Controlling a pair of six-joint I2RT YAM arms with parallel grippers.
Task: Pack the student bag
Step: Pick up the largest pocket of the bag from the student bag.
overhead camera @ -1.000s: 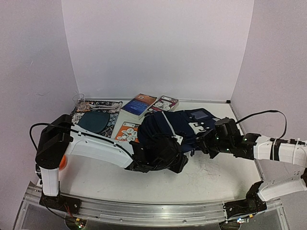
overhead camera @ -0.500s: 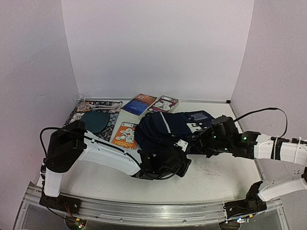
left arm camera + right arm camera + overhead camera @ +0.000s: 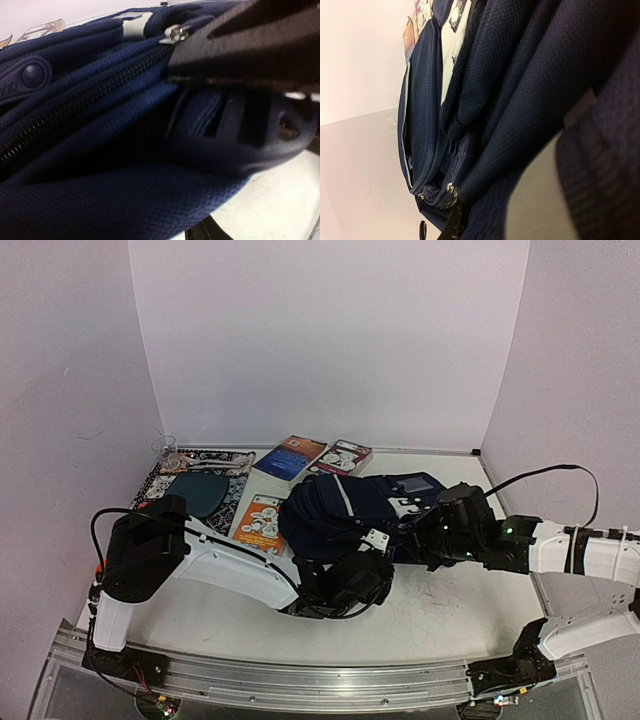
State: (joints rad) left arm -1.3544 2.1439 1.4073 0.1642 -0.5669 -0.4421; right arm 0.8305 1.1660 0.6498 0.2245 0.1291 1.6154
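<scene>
Your student bag (image 3: 345,505) lies slumped on its side mid-table (image 3: 450,610), between both arms. Nothing is seen inside it. From the left wrist, the main zipper (image 3: 75,100) looks run shut, with a silver pull (image 3: 176,33) at its end. From the right wrist, one compartment gapes along its zip edge (image 3: 406,145), but the inside is dark and you can't tell the contents.

Your left gripper (image 3: 355,565) is at the bag's near edge. Its upper finger (image 3: 250,45) presses on the fabric by the zipper, with bag material and a moulded navy piece (image 3: 240,135) filling the gap, so it is clamped on the bag.

Your right gripper (image 3: 420,535) is at the bag's right side. Cloth covers most of that view, and a fold bunches into the fingertip (image 3: 454,225), so it looks pinched on the fabric.

Outside the bag:
- A blue book (image 3: 290,456) and a second book (image 3: 343,454) lie behind it.
- An orange booklet (image 3: 262,520) is just beside its left edge.
- A patterned mat (image 3: 235,485) sits further left.
- A clear cup (image 3: 167,449) stands at the mat's far corner.
</scene>
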